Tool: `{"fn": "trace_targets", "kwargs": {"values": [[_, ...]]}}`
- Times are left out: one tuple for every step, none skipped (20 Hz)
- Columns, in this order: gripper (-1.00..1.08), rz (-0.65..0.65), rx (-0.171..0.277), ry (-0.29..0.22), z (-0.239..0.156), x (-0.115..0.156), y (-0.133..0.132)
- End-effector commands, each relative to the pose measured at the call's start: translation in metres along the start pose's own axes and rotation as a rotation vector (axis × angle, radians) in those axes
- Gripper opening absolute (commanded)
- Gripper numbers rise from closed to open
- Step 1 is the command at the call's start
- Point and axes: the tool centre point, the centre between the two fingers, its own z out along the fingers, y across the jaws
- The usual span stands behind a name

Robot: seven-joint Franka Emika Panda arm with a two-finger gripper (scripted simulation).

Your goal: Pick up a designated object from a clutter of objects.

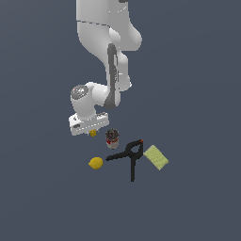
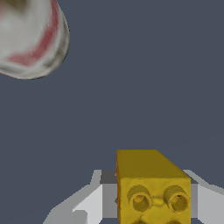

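Observation:
The designated object, a tiny mustard-yellow block (image 1: 93, 133) with round knobs, sits right under the white hand of the arm. In the wrist view the yellow block (image 2: 153, 183) fills the gap between the two fingers. The gripper (image 1: 93, 132), also seen in the wrist view (image 2: 143, 173), is shut on the block, with a finger (image 2: 89, 202) against each side. I cannot tell if the block is off the floor. The rest of the clutter lies toward the exterior view's right: a red-and-white can (image 1: 112, 138), a yellow lemon (image 1: 96, 163), a black spring clamp (image 1: 130, 156) and a pale green pad (image 1: 156, 157).
The can (image 2: 30, 37) looms close to the gripper in the wrist view. The arm's white links (image 1: 110, 56) rise above the hand. Everything lies on a plain dark grey floor (image 1: 197, 202).

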Motion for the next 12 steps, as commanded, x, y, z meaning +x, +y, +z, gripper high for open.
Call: {"fn": "trace_targets", "kwargs": {"values": [[-1.0, -0.001, 0.0, 0.0, 0.0, 0.0, 0.0], [-1.0, -0.001, 0.0, 0.0, 0.0, 0.0, 0.0], [-1.0, -0.001, 0.0, 0.0, 0.0, 0.0, 0.0], [-1.0, -0.001, 0.0, 0.0, -0.001, 0.001, 0.0], [-1.0, -0.001, 0.0, 0.0, -0.002, 0.001, 0.0], [-1.0, -0.001, 0.0, 0.0, -0.003, 0.002, 0.0], [-1.0, -0.001, 0.0, 0.0, -0.005, 0.003, 0.001], [-1.0, -0.001, 0.0, 0.0, -0.008, 0.004, 0.001], [-1.0, -0.001, 0.0, 0.0, -0.011, 0.006, 0.002], [-1.0, -0.001, 0.0, 0.0, -0.014, 0.007, 0.002], [-1.0, -0.001, 0.0, 0.0, -0.018, 0.009, 0.003], [-1.0, -0.001, 0.0, 0.0, -0.022, 0.011, 0.004]]}}
